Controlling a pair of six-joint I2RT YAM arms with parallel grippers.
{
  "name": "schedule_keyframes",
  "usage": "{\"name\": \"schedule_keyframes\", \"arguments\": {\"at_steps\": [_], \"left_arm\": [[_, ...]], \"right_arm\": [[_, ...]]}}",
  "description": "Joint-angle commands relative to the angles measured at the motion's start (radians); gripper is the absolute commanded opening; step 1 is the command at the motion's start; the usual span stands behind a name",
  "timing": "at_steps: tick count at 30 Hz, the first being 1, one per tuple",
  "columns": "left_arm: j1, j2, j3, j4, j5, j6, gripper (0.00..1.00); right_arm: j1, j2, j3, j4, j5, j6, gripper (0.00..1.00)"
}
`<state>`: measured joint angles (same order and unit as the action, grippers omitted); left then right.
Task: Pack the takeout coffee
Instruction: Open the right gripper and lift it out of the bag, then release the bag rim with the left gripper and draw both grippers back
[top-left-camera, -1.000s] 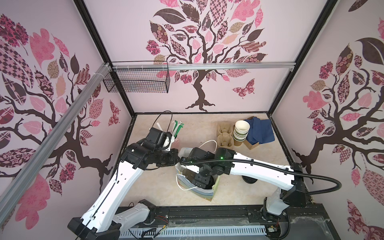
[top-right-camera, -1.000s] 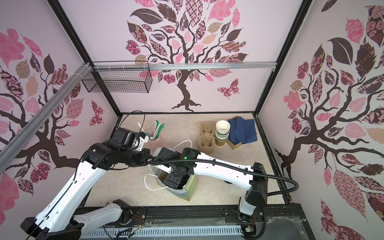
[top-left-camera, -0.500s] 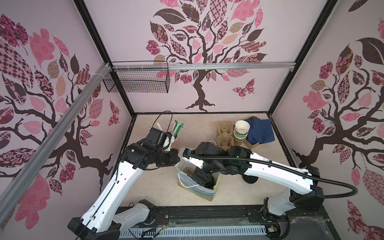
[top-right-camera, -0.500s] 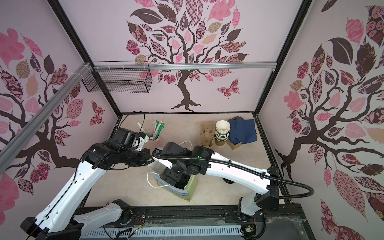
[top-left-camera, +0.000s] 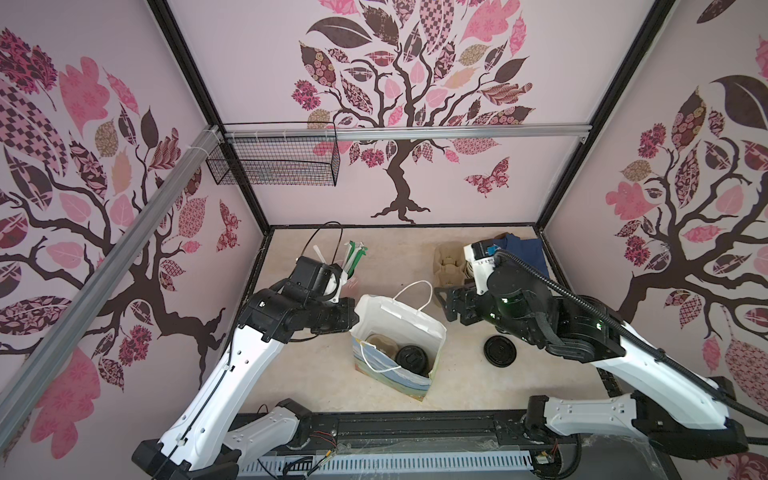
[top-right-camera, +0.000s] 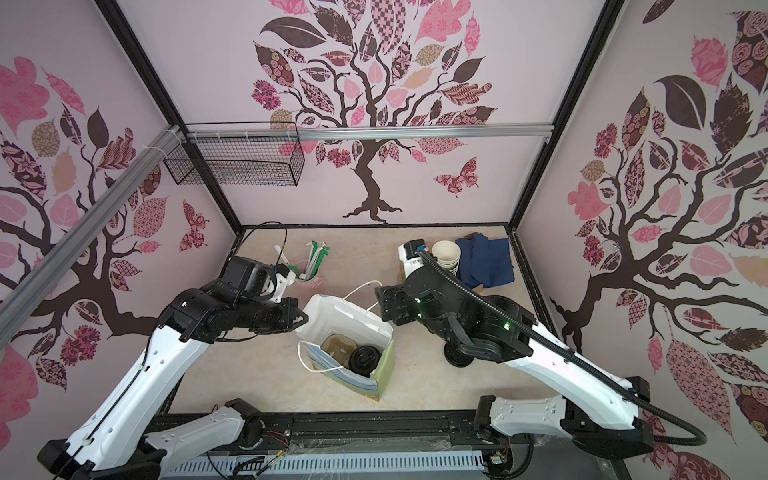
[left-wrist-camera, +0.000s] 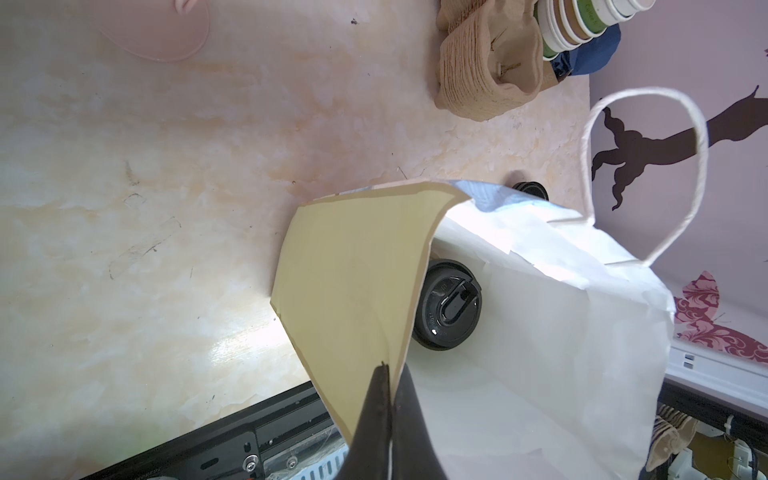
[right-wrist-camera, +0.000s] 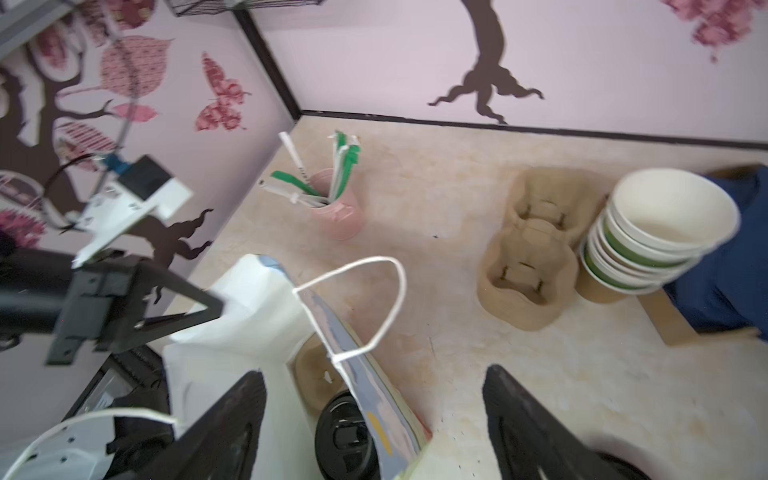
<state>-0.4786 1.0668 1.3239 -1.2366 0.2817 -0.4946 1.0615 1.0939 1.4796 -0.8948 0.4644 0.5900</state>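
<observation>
The small takeout coffee cup (top-left-camera: 412, 360) with the round black plastic lid stands up straight at the bottom of the tall white paper bag (top-left-camera: 401, 320). From above, only its lid shows. A brown cardboard tray (top-left-camera: 379, 344) sits just beside it in the bag.

The left fingers (left-wrist-camera: 388, 386) are pressed together on the bag's top edge. The right fingers (right-wrist-camera: 528, 419) are wide apart and hold nothing. They hang outside the bag, near its top edge, on the side away from the left arm. The cup is down and inside from them, on the side of the bag nearer the right arm. I think the next move is about the bag, not the cup.
</observation>
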Motion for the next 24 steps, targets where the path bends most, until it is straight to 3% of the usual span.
{"name": "schedule_keyframes", "arguments": {"at_steps": [1,6,10,17,24], "left_arm": [[-0.003,-0.009,-0.019,0.049,-0.02,0.038,0.0],[-0.003,0.022,-0.011,0.084,-0.039,0.087,0.0],[-0.003,0.055,0.006,0.095,-0.064,0.124,0.04],[-0.002,0.055,0.064,0.105,-0.146,0.133,0.36],[-0.002,0.04,0.151,0.084,-0.231,0.081,0.6]], "right_arm": [[-0.032,-0.019,-0.041,-0.046,-0.003,0.098,0.85],[-0.07,0.045,-0.009,-0.099,-0.104,0.059,0.85],[-0.08,0.087,0.004,-0.063,-0.296,-0.051,0.85],[-0.081,0.156,0.061,-0.093,-0.47,-0.141,0.76],[-0.084,0.186,0.081,-0.157,-0.365,-0.15,0.75]]}}
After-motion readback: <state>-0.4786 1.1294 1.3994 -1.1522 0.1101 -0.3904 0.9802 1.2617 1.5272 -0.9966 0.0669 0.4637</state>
